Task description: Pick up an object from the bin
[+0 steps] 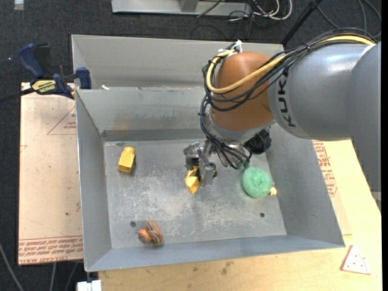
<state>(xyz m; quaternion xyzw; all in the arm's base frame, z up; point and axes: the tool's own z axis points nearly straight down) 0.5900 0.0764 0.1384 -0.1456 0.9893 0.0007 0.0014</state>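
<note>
While the hand (pixel 201 170) hangs in the bin (pixel 91 162), a small yellow block (pixel 193 184) sits at its tip, grip unclear.

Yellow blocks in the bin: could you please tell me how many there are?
2. One yellow block lies at the bin's left; the other sits mid-bin at the gripper, left of the green ball. The arm may hide more.

Bright, even light comes down from overhead, leaving a pale sheen on the back wall and scuffed bottom of the grey bin (pixel 91 162). The orange wrist cover (pixel 242 96) and silver arm (pixel 333 83) show soft highlights on top and throw a faint shadow beneath; the dark floor (pixel 60 11) beyond lies dim.
</note>
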